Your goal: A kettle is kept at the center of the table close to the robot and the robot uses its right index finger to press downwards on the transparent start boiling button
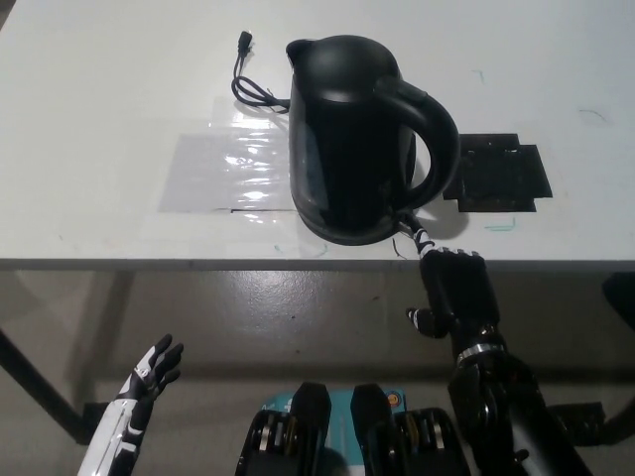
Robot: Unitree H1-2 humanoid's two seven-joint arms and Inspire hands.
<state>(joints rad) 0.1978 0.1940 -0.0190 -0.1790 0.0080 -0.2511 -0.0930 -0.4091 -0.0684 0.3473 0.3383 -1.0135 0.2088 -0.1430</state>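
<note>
White counter (99, 119) fills the upper part of the view, grey floor below its near edge. Black kettle (347, 139) stands upright at counter centre, close to the near edge, handle toward the right. Its cord (253, 87) lies coiled behind on the left; a clear plastic sheet (223, 171) lies just left of it, a black mat (498, 177) to its right. Black right hand (451, 288) reaches up from below, one finger extended to the kettle's base under the handle, other fingers curled, holding nothing. White left hand (151, 372) rests low at lower left, fingers apart, empty.
</note>
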